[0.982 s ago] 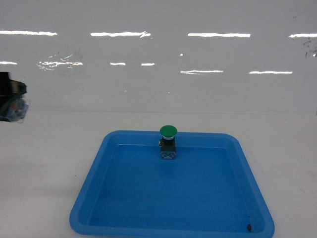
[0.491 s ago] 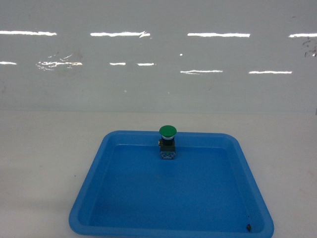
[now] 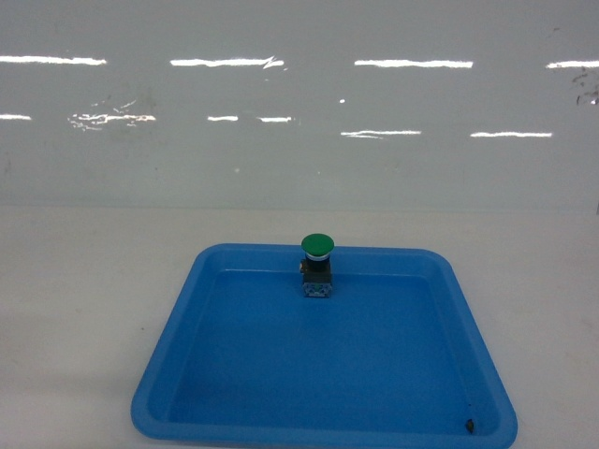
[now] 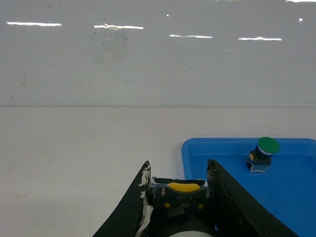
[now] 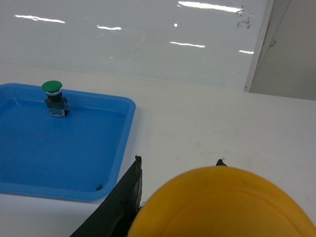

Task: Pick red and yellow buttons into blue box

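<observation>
Spreading across every view is a white table [image 3: 75,309], backed by a glossy pale wall; on it lies a shallow blue tray [image 3: 402,254] with rounded corners, seen in the middle of the head view.

Neither arm shows in the head view; each shows only in its own wrist camera.

The left end effector [image 4: 177,165] hangs over the bare table just left of the tray's near corner; its two black fingers are closed partway onto a black switch block [image 4: 180,195] with a yellow tab, gripping it on both sides; the cap colour cannot be told from here.

The right end effector [image 5: 177,160] is off the tray's right side, closed on the yellow button [image 5: 222,207], whose round cap fills the bottom of that view between the dark fingers.

A green button [image 3: 317,267] stands upright inside the tray against its far rim; a small dark speck [image 3: 469,427] sits in the tray's near right corner.
</observation>
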